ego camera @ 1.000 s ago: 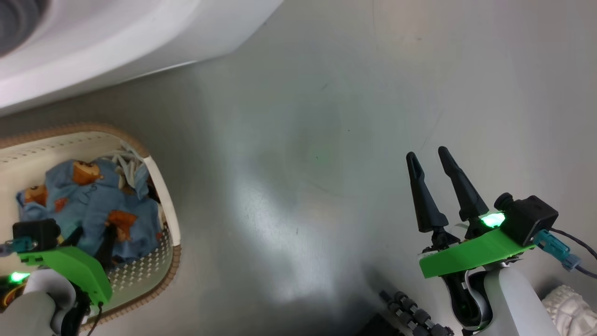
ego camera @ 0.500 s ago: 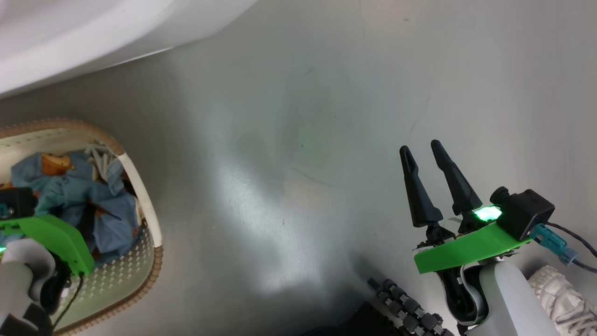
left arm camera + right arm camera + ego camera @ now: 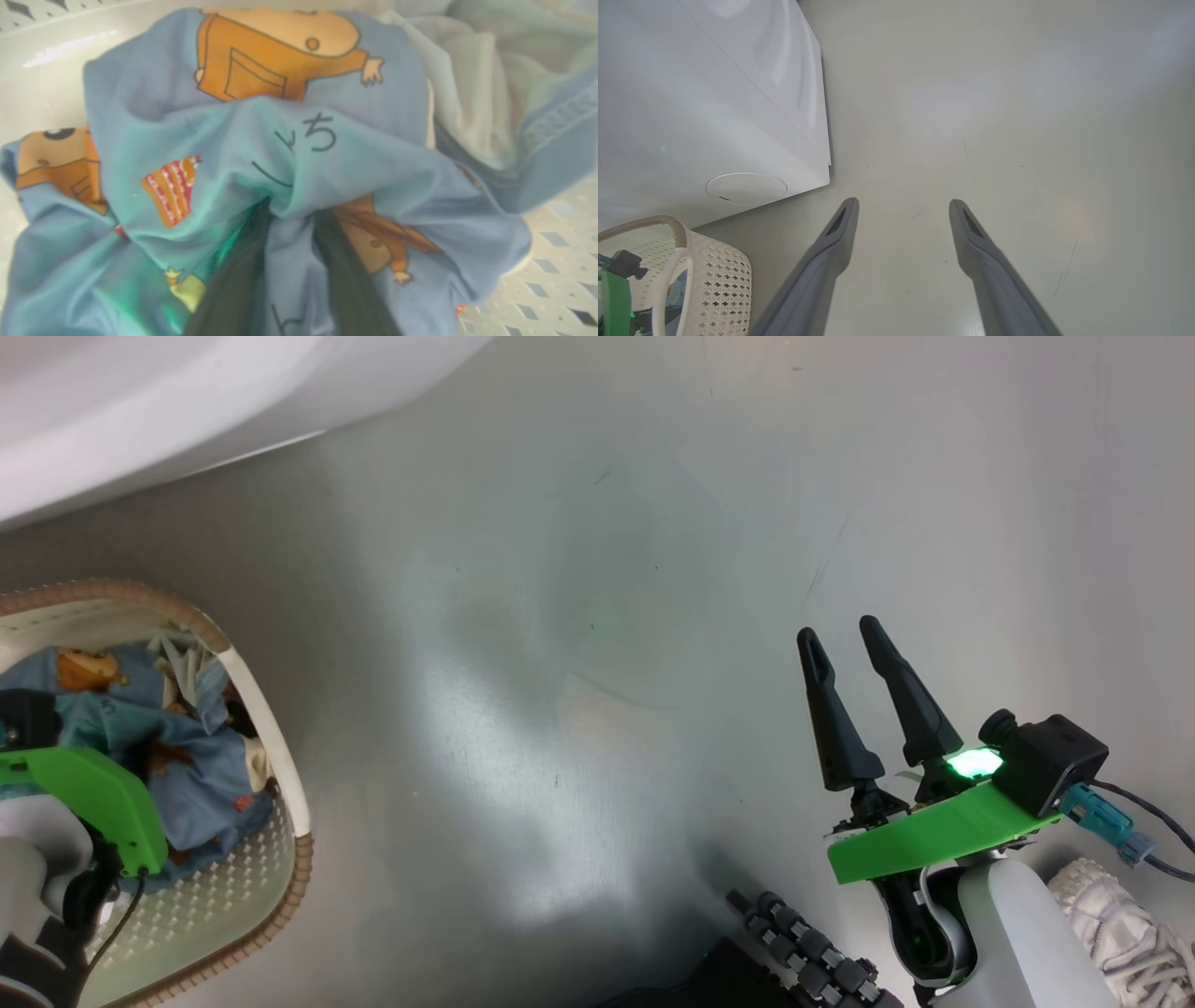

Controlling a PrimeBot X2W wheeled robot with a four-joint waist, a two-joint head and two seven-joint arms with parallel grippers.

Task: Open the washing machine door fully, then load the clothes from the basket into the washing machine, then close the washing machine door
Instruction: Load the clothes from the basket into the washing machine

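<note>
The clothes (image 3: pixel 355 116) lay as a crumpled bundle, no clear long axis, inside the basket (image 3: pixel 301 863) near the washing machine (image 3: pixel 714 116). Dark Japanese lettering, ち among it, crossed the blue cloth. The left gripper (image 3: pixel 292 219) pointed down into it, jaws narrow, pinching a fold; the right gripper (image 3: pixel 838 630) hovered over the floor (image 3: pixel 607 569), jaws wide and empty

You have bright, even light from overhead. In the head view the floor (image 3: pixel 597 476) throws back a broad white glare patch at mid-frame. There is a faint green spot on it from the glowing lamp behind the right pincer (image 3: pixel 837 628), and a dark shadow lies along the bottom edge. Your left wrist view is soft: the clothes (image 3: pixel 299 140) blur, the left pincer (image 3: pixel 292 219) most, with a green cast beside it. The right wrist view is sharp, with a soft sheen on the washing machine (image 3: pixel 714 93).
</note>
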